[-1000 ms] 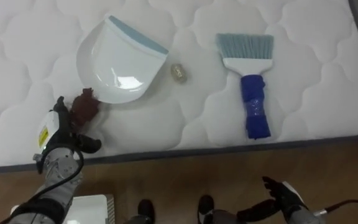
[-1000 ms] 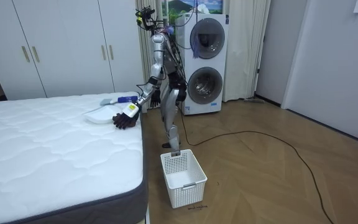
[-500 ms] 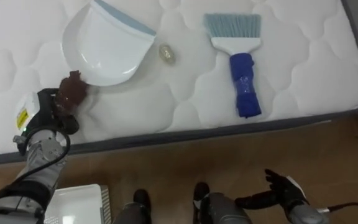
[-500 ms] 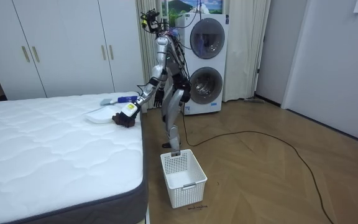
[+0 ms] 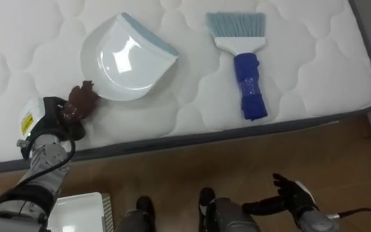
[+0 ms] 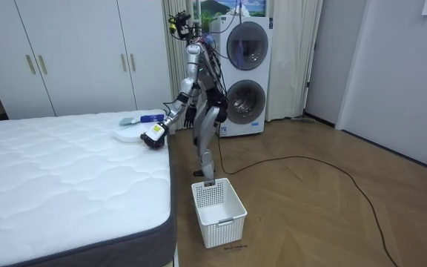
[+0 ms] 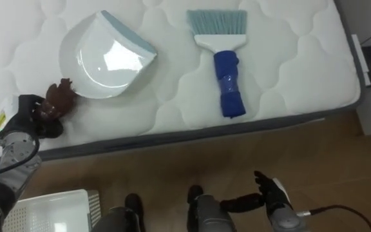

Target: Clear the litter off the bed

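Left eye view had the robot at the near edge of the mattress (image 5: 314, 96), and the left hand (image 5: 47, 125) was down at that edge with its fingers curled round a brown lump (image 5: 80, 101) that looked to be the wrapped handle of the white dustpan (image 5: 126, 64). The pan lay just inside the near edge, its blue lip turned toward the far side. The brush (image 5: 243, 71) rested well apart from it, further along toward the robot's right, bristles pointing to the far edge and blue handle pointing back at the robot, nobody touching it. The right hand (image 5: 294, 195) hung low over the wooden floor, fingers loosely spread and holding nothing. In the room view a white basket (image 6: 217, 211) stood on the floor by the robot's feet. That pan should be light, stiff plastic and rather slick on quilted cloth, so the handle was the sensible hold, with the lip pressed flat. The brush looked just as light; its thick blue grip was the spot for the free hand.
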